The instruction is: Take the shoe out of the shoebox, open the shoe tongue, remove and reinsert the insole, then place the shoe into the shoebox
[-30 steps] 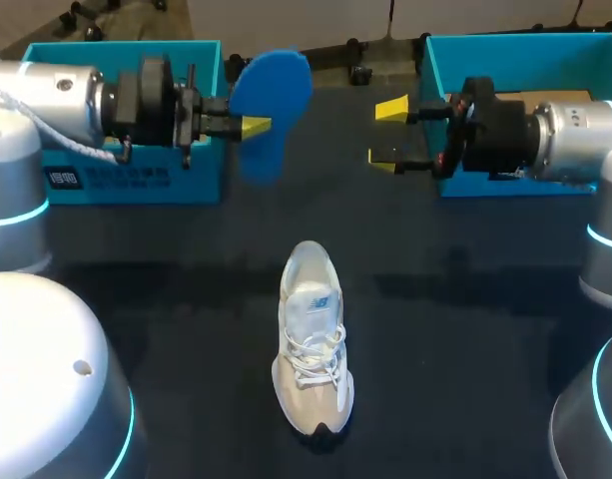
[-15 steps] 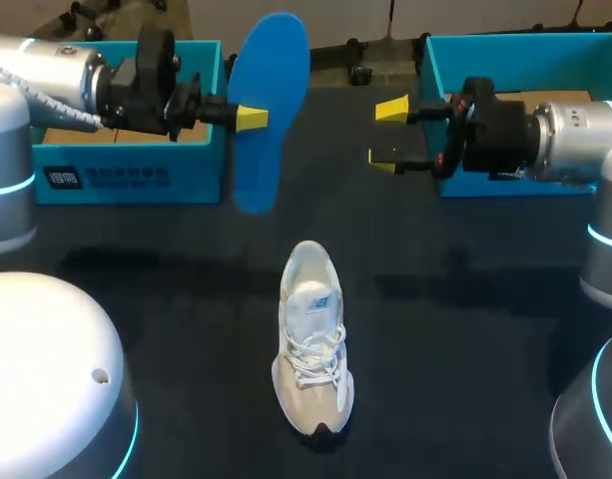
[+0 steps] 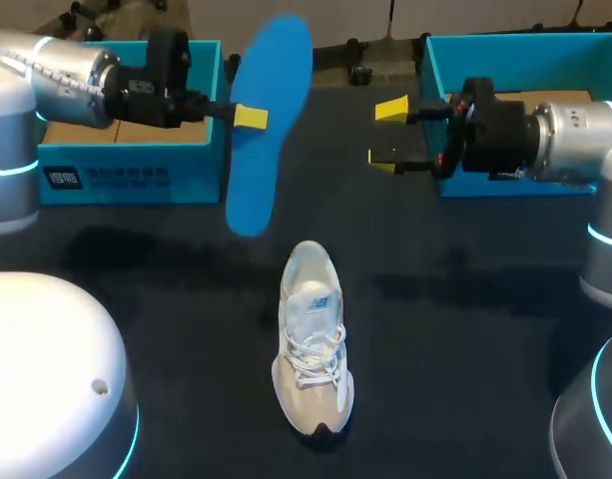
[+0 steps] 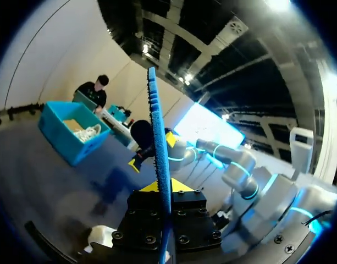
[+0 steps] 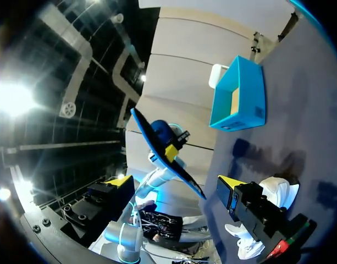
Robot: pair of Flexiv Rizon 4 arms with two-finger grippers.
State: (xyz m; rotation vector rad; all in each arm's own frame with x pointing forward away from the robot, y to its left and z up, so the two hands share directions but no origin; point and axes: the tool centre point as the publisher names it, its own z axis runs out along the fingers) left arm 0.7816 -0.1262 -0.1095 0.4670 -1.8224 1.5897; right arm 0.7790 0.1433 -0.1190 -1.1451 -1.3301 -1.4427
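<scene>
A blue insole (image 3: 264,120) hangs in the air above the table, tilted, with my left gripper (image 3: 250,117) shut on its middle. In the left wrist view the insole (image 4: 157,159) stands edge-on between the yellow tips. A white and beige shoe (image 3: 312,339) lies on the dark table (image 3: 465,329) in the middle, below the insole, toe toward me. My right gripper (image 3: 389,133) hovers open and holds nothing, in front of the right blue shoebox (image 3: 515,60). From the right wrist I see the insole (image 5: 164,151), the shoe (image 5: 261,212) and the left shoebox (image 5: 239,93).
A blue shoebox (image 3: 126,170) stands at the back left and another at the back right. Dark bare table surface surrounds the shoe on both sides.
My left arm has turned the insole from a short, foreshortened shape to a long, tilted one, and its lower end has dropped nearer the shoe. The right arm has kept still.
</scene>
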